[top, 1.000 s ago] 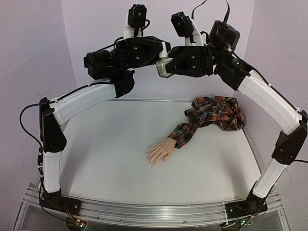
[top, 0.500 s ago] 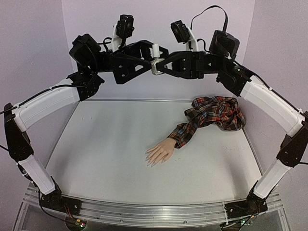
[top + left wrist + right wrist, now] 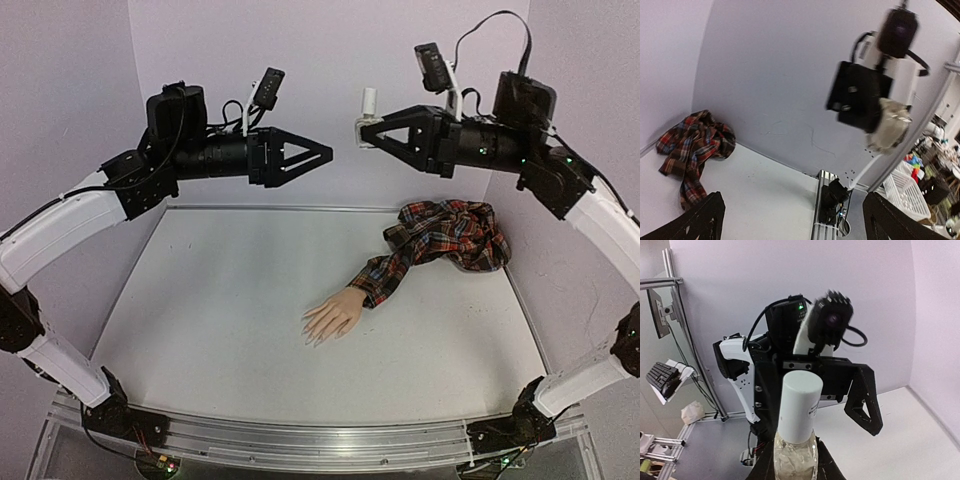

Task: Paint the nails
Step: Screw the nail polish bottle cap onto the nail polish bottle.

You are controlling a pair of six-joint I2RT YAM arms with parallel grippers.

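Observation:
The mannequin hand [image 3: 335,316] lies palm down mid-table, its red plaid sleeve [image 3: 440,236] trailing to the back right. Its nails [image 3: 312,337] at the fingertips are too small to make out. High above the table, my right gripper [image 3: 372,133] is shut on a small clear bottle [image 3: 796,452] with a white cap [image 3: 799,405], held upright. My left gripper [image 3: 328,154] hangs open and empty a short way left of the bottle, facing it. In the left wrist view the bottle [image 3: 891,125] is a blur at the upper right, and the plaid sleeve [image 3: 691,145] lies at the left.
The white table [image 3: 230,320] is walled by pale purple panels at the back and sides. An aluminium rail [image 3: 320,440] with both arm bases runs along the near edge. Beyond the table edge stand a frame post [image 3: 912,135] and white baskets [image 3: 907,195].
My left gripper has opened and let go of the bottle. The two arms have drawn apart, the left swinging left and the right carrying the bottle to the right.

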